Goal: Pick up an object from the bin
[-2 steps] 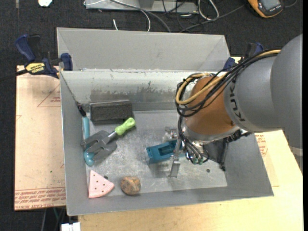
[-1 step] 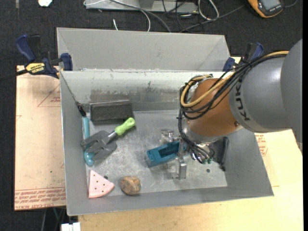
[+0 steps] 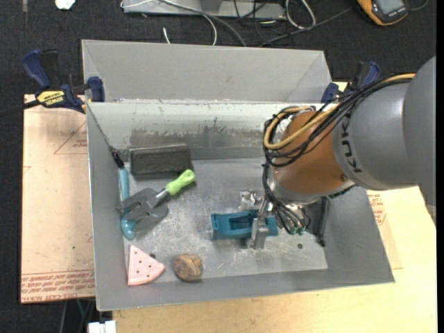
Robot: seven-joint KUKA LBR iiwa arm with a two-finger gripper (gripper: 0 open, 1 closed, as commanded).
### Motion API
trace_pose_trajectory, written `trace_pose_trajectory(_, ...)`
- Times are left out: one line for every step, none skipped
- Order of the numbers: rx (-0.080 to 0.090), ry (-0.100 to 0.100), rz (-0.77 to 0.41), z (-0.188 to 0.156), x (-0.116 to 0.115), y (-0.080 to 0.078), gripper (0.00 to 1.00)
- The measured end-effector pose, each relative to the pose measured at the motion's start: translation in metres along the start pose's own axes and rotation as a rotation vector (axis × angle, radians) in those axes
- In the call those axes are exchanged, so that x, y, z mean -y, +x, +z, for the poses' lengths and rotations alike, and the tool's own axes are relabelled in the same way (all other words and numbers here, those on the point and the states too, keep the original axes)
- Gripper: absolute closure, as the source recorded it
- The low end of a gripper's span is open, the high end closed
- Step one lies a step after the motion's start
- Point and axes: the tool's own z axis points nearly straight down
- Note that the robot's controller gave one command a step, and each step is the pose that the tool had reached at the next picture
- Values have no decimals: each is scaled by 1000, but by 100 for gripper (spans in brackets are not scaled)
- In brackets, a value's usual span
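My gripper (image 3: 258, 229) is low in the bin's right half, under the orange wrist cover. Its metal fingers stand at the right end of a teal blue plastic object (image 3: 229, 226) lying on the bin floor. Whether the fingers are round it I cannot make out. A thin black item (image 3: 318, 222) lies just right of the gripper near the right wall.
At the left lie a small garden fork with a green handle (image 3: 156, 198), a light blue tube (image 3: 125, 203) and a dark grey block (image 3: 160, 161). A pink wedge (image 3: 142, 267) and a brown stone (image 3: 187, 266) lie near the front edge.
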Motion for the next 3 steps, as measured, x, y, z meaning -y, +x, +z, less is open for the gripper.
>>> trace_pose_trajectory(0, 0, 0, 0, 0, 0, 100)
trace_pose_trajectory(-13, 0, -28, -68, -8, -11, 100)
trace_pose_trajectory(-18, -1, -53, -182, 9, 9, 100)
